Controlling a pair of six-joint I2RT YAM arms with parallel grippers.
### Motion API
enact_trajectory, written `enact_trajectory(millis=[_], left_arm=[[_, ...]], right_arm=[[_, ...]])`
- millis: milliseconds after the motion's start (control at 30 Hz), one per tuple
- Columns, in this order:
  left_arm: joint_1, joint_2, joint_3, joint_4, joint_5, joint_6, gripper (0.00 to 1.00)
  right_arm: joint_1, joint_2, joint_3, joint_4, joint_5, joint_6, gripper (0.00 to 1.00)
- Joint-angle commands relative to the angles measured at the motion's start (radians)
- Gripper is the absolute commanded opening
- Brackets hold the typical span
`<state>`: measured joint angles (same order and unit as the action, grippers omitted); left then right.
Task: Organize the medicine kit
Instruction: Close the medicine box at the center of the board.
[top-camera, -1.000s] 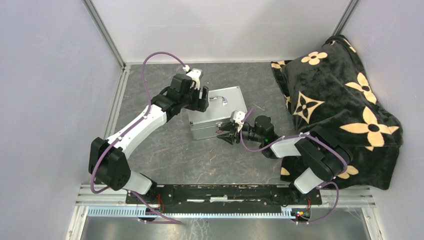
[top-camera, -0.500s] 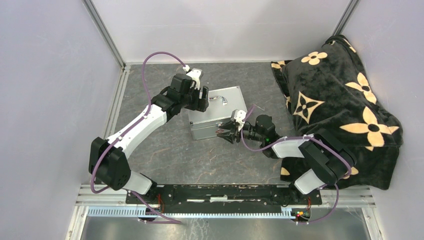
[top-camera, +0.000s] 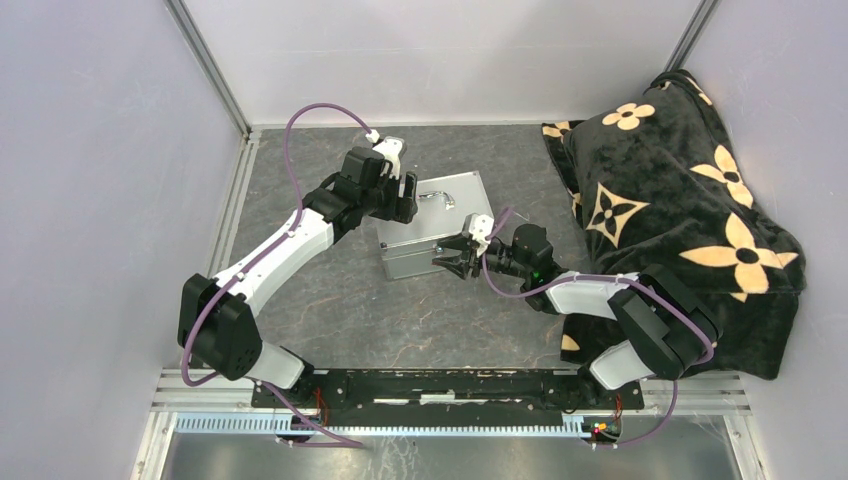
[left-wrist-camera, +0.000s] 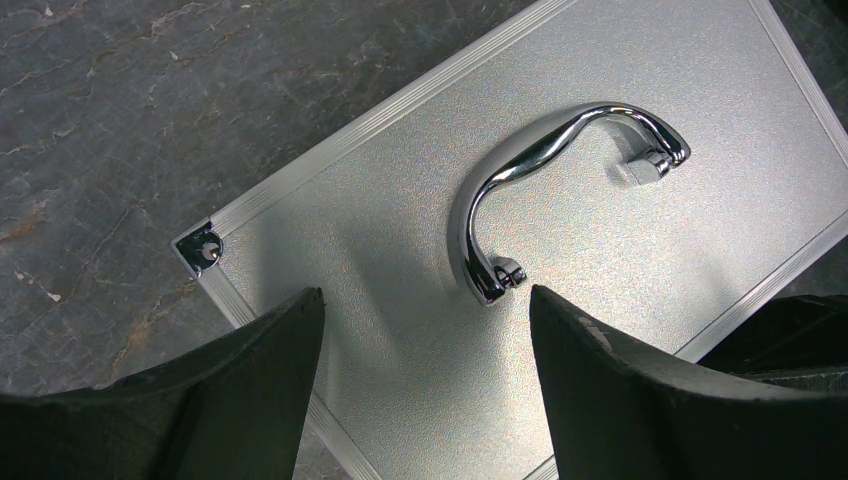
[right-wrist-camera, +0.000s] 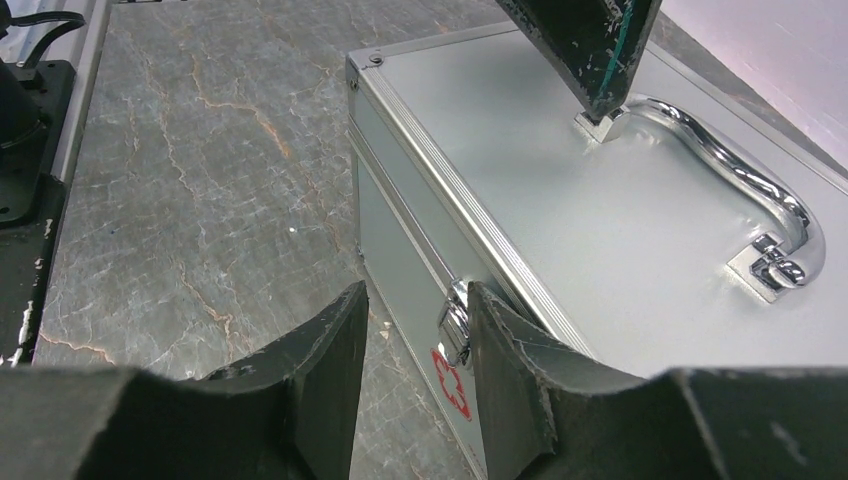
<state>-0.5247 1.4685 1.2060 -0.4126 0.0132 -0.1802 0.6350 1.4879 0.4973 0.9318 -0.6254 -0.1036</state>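
Near the middle of the table sits the closed medicine kit, the left gripper spread wide and empty over its lid, probably to steady it, while the right gripper, jaws half parted and empty, brackets the near-side latch, apparently to undo it.

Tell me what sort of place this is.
Probably a robot test cell in a lab: left arm and right arm bolted to a rail at the table edge, plain white walls in aluminium framing, one metal case staged there.
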Motion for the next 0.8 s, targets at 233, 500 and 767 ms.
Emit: enact_trajectory(millis=[233, 500, 767], left_arm=[[-0.001, 0.059, -0.034, -0.167, 0.062, 0.030, 0.81], [-0.001, 0.059, -0.034, -0.167, 0.063, 0.029, 0.80], [-0.001, 0.059, -0.034, -0.167, 0.063, 0.030, 0.80]], right_arm=[[-0.004, -0.075, 0.012, 0.014, 0.032, -0.026, 0.48], [-0.005, -0.252, -0.028, -0.134, 0.068, -0.086, 0.50], [-0.006, -0.331, -0.038, -0.363, 0.229, -0.130, 0.55]])
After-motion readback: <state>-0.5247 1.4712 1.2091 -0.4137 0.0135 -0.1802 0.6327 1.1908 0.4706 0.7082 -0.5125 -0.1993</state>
